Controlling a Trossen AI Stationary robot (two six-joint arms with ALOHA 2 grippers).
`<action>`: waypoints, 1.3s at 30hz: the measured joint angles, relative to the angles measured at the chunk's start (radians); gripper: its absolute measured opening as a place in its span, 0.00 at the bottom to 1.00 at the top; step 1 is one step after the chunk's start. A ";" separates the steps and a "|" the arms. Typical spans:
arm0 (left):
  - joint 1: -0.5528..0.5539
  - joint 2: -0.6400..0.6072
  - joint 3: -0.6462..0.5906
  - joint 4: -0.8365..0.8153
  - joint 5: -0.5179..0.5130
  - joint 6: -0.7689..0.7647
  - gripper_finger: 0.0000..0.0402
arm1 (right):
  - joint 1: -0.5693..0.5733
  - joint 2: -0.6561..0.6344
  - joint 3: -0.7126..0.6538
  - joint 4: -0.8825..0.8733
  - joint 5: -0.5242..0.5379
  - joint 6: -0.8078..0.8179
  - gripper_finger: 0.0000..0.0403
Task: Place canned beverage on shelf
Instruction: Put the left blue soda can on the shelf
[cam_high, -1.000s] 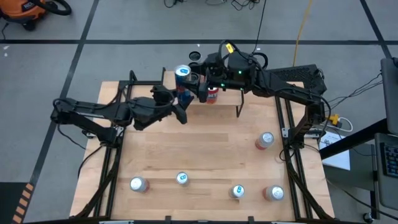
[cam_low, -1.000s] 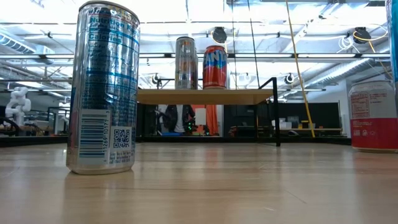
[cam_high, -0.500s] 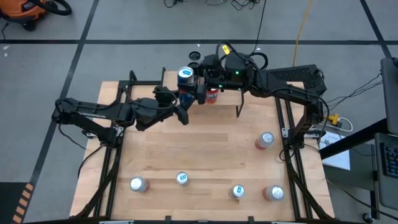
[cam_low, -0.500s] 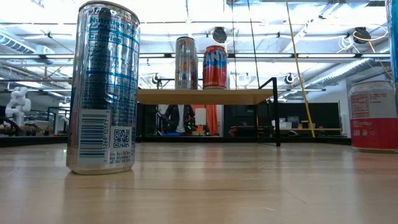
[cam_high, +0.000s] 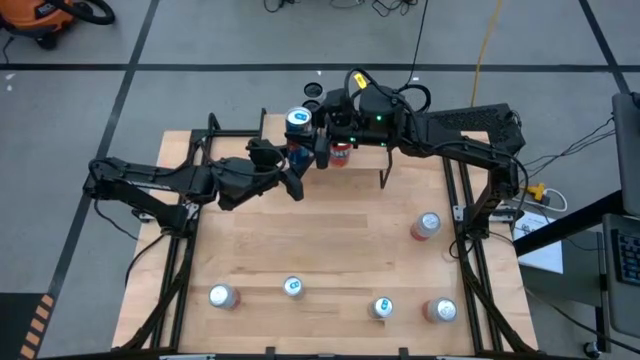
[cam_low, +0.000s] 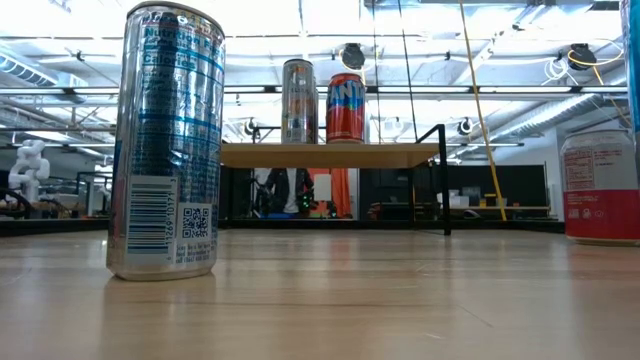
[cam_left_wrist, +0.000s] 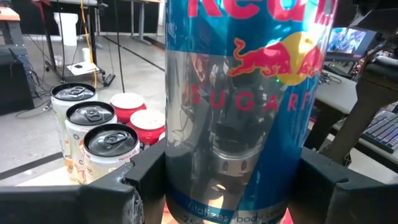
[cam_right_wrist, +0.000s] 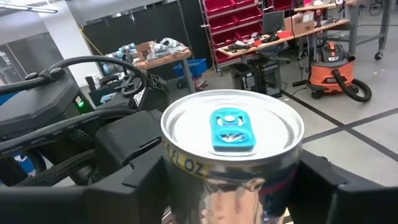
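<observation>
A tall blue-and-silver canned beverage (cam_high: 298, 122) stands upright in the air by the shelf (cam_low: 330, 155) at the table's far side. Its blue tab shows near the middle of the right wrist view (cam_right_wrist: 233, 134). My left gripper (cam_high: 293, 165) reaches in from the left and is shut on the can low down (cam_left_wrist: 230, 186). My right gripper (cam_high: 312, 137) comes from the far right and is closing on it near the top (cam_right_wrist: 233, 186). On the shelf board stand a silver can (cam_low: 298, 100) and a red can (cam_low: 346, 106). In the left wrist view more cans (cam_left_wrist: 93, 118) stand in rows behind them. My left gripper pinches the can's lower wall (cam_left_wrist: 177, 177) between its two fingers, reaching in about level from the table's left. The can stands upright in the hold, clear of the table. My right gripper is closing on the same can just under its top rim (cam_right_wrist: 180, 171), one finger (cam_right_wrist: 140, 180) on each side. It reaches in level from the far right, above the left gripper.
Several loose cans stand on the near half of the tabletop (cam_high: 221, 296) (cam_high: 293, 287) (cam_high: 382, 307) (cam_high: 443, 311), and one at the right (cam_high: 426, 225). In the low view a tall can (cam_low: 165, 140) stands close in front and a red-and-white one (cam_low: 600, 185) at the right.
My right gripper has edged toward the can's top and its fingers have drawn in around it. The can, still upright in my left gripper, has kept its place.
</observation>
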 joint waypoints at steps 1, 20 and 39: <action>0.000 0.000 0.000 -0.001 -0.002 0.000 0.61 | 0.000 0.000 0.000 0.000 0.000 0.000 0.57; -0.006 -0.059 0.000 0.004 0.172 -0.130 0.83 | -0.011 -0.039 -0.002 -0.014 -0.103 0.056 0.54; 0.083 -0.106 0.001 0.041 0.704 -0.025 0.83 | -0.014 -0.055 -0.002 -0.005 -0.327 0.098 0.55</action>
